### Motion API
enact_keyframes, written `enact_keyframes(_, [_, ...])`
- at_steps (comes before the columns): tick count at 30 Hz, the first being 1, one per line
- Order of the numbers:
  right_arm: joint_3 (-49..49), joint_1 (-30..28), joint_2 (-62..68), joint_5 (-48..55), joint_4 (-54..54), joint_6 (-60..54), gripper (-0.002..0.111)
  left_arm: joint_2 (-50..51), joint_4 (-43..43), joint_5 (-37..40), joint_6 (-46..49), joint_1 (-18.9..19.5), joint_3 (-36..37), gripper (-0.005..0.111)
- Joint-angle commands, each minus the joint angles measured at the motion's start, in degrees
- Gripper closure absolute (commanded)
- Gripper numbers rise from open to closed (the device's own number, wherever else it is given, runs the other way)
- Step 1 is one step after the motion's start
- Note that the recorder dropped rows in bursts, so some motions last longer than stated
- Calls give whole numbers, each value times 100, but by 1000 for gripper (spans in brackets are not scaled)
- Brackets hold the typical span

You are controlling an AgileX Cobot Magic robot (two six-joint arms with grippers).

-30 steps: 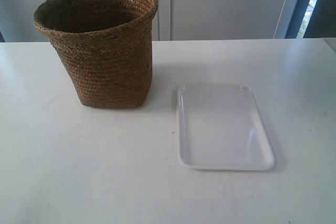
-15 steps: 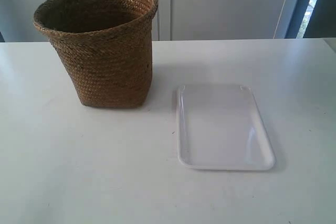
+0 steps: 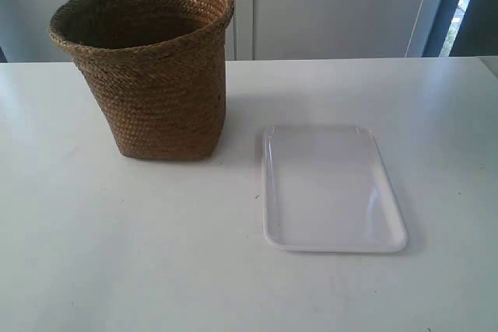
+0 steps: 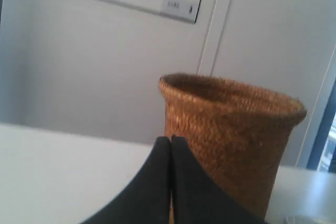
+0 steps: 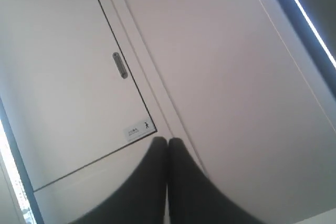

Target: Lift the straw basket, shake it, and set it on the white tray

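Note:
The straw basket (image 3: pixel 152 75) stands upright on the white table (image 3: pixel 117 254), at the exterior view's back left, its dark inside facing up. The white tray (image 3: pixel 331 188) lies flat beside it, toward that view's right and front, with a gap between them. No arm shows in the exterior view. In the left wrist view my left gripper (image 4: pixel 170 140) is shut with nothing in it, and the straw basket (image 4: pixel 231 135) stands beyond its tips, apart from them. My right gripper (image 5: pixel 167 141) is shut and empty, pointing at a wall; neither basket nor tray shows there.
White cabinet doors and a wall (image 3: pixel 327 5) rise behind the table's far edge. A dark window frame (image 3: pixel 459 5) stands at the exterior view's back right. The tray holds nothing.

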Motion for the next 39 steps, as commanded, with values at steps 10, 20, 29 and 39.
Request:
enact_keyframes(10, [-1813,11,778,-1333,3588,-3755,108,857,-4132,-2044,3471,-1,-1298,107])
enact_keyframes(20, [-4374,11,3799,-23,1885,-2617,108,3897,-2866,-1320,3058,-1,-2943,107])
enact_keyframes(29, [-6733,443,6533,5169,1094,-2823,108,6309,100,2441,469,-1,-5662,107])
enact_keyframes(39, [-9069,1150,8476,7756,1928,-3711,108,8061,-2035,6267,3036,-1,-8441,107])
